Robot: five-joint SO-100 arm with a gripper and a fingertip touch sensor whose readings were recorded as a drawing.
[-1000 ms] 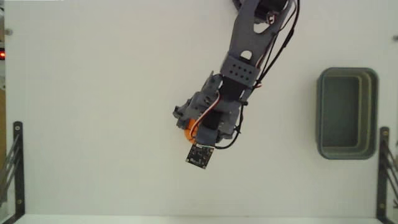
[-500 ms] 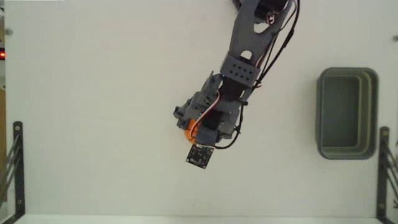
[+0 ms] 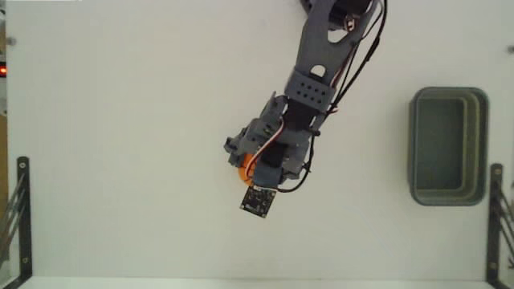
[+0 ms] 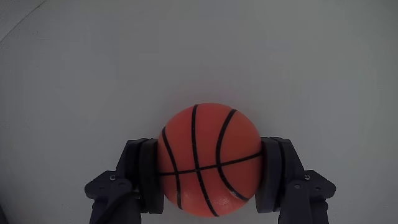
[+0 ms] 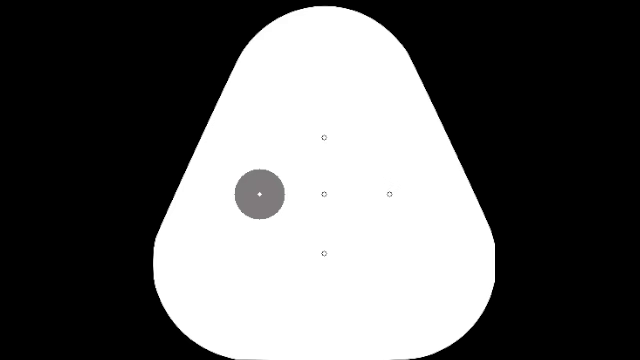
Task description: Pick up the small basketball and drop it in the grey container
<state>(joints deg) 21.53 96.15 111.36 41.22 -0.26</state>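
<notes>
Grasp step: jaws clamp the small basketball [image 4: 208, 160] on both sides. Next: lift, carry to grey container [image 3: 447, 146], release.

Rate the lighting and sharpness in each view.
Fixed view: bright, even light on the white table, soft focus, the grey container readable. Wrist view: dimmer and greyer, the small basketball sharp between the gripper fingers, which look dark, with no glare.

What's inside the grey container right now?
Nothing shows inside the grey container in the fixed view; its floor looks bare. The small basketball sits between the fingers of the gripper in the wrist view, partly hidden under the arm in the fixed view.
</notes>
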